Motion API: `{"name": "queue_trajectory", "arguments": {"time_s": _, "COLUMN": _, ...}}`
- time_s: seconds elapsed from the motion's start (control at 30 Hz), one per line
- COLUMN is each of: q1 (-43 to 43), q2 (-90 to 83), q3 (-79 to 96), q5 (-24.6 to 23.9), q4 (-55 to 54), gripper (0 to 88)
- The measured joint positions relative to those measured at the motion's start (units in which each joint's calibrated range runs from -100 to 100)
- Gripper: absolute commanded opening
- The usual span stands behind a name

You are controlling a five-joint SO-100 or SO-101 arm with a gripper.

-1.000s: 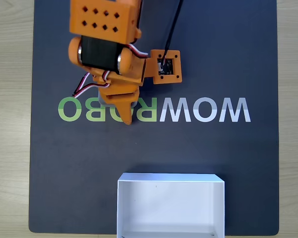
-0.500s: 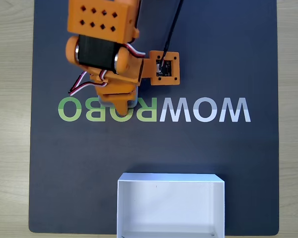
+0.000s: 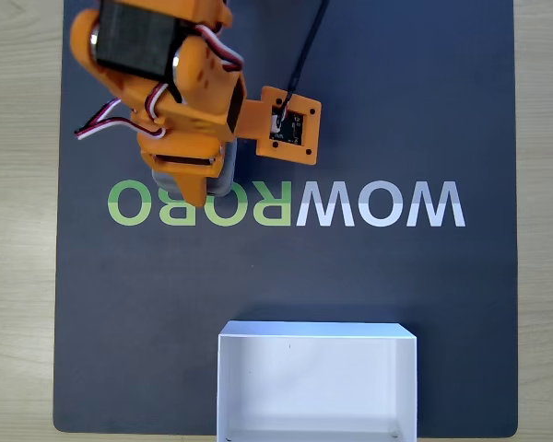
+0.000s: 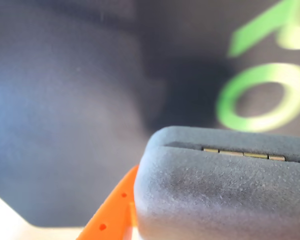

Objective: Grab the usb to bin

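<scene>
The usb (image 4: 225,190) is a matte grey block with rounded corners. It looms very close in the wrist view, pressed against an orange finger (image 4: 112,212) at its lower left. In the fixed view a sliver of the usb (image 3: 225,173) peeks out beside the orange gripper (image 3: 196,191), which is shut on it over the green "OB" letters at the mat's upper left. The usb looks raised off the mat. The bin (image 3: 315,330), a shallow white box, sits at the mat's bottom edge, right of centre and well below the gripper.
A dark mat (image 3: 424,295) printed with WOWROBO covers the wooden table (image 3: 18,276). The arm's small orange camera board (image 3: 288,125) and its black cable (image 3: 304,51) hang right of the gripper. Bare mat lies between the gripper and the bin.
The arm has swung left and toward the top of the fixed view. The gripper tip has gone from the green "O" to the green "B", carrying the usb.
</scene>
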Motion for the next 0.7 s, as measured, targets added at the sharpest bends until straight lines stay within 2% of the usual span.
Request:
{"name": "queue_trajectory", "arguments": {"time_s": 0.4, "q1": -14.32, "q2": -27.75, "q3": -18.17, "q5": 0.00, "q4": 1.72, "gripper": 1.4}}
{"name": "queue_trajectory", "arguments": {"time_s": 0.53, "q1": -15.92, "q2": -27.47, "q3": -25.49, "q5": 0.00, "q4": 1.72, "gripper": 1.4}}
{"name": "queue_trajectory", "arguments": {"time_s": 0.7, "q1": -15.92, "q2": -15.45, "q3": -37.32, "q5": -1.83, "q4": 1.72, "gripper": 1.4}}
